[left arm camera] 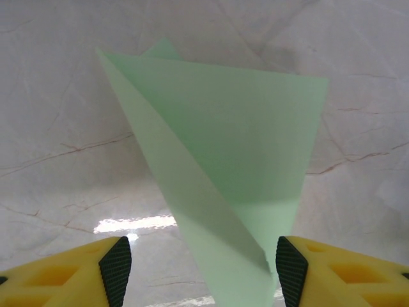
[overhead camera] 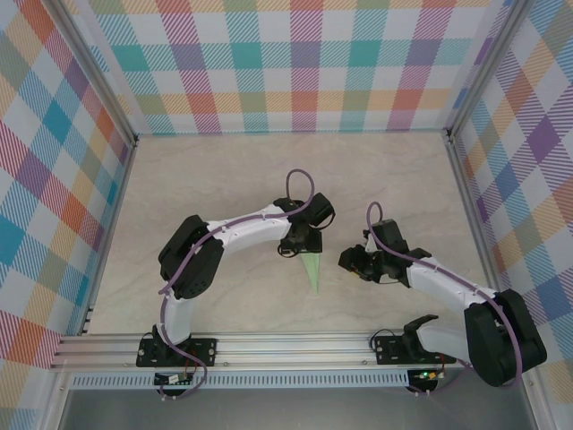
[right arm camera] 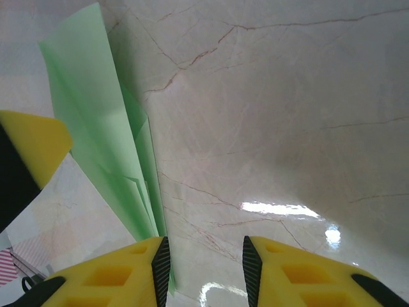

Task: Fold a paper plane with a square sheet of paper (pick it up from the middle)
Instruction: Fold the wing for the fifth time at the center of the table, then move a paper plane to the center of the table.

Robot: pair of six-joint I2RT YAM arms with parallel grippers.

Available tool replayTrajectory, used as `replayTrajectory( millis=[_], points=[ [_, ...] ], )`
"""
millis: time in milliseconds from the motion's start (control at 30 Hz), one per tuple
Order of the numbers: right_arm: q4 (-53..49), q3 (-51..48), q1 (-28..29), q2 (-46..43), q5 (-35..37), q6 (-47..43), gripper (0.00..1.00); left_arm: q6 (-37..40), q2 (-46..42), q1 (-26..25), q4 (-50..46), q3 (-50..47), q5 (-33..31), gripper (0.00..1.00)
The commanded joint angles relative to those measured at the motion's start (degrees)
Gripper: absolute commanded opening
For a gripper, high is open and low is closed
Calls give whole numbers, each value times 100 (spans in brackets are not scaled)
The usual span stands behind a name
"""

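The square sheet of paper stands folded into a slim, pale mint-green paper plane (overhead camera: 312, 270) on the marble table, its sharp tip towards the arm bases. My left gripper (overhead camera: 302, 246) hangs over its wide end. In the left wrist view the plane (left arm camera: 236, 141) runs up between the black pads (left arm camera: 116, 268) of the left gripper (left arm camera: 203, 272), which stands open; the paper's edge lies close to the right pad. My right gripper (overhead camera: 349, 262) is just right of the plane. In its wrist view that gripper (right arm camera: 206, 272) is open over bare table, and the plane (right arm camera: 102, 141) lies beside its left finger.
The marble tabletop (overhead camera: 224, 179) is walled by plaid panels on three sides. An aluminium rail (overhead camera: 286, 345) runs along the near edge, where the arm bases sit. A yellow finger of the left gripper (right arm camera: 29, 150) shows at the left of the right wrist view.
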Motion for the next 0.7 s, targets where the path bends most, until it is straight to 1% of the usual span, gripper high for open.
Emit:
replayTrajectory(
  millis=[0, 167, 200, 333, 467, 567, 667],
  points=[
    [101, -60, -2, 2, -247, -28, 39, -99, 63, -17, -363, 184, -131, 63],
    [334, 3, -4, 243, -509, -46, 40, -81, 3, -17, -191, 35, 63, 57],
    [372, 31, -4, 295, -569, -52, 40, -90, -27, -17, -154, -15, 88, 55],
    [511, 127, 12, 520, -746, -63, 40, -120, -196, -24, -94, -187, -1, 49],
    [647, 336, 130, 788, -847, -101, 41, -141, -447, -11, 2, -485, -169, 34],
    [659, 556, 263, 1089, -854, -142, 42, -161, -650, 15, 171, -779, -209, 18],
    [738, 762, 447, 1370, -864, -142, 42, -186, -892, 40, 418, -1086, -197, 13]
  ],
)
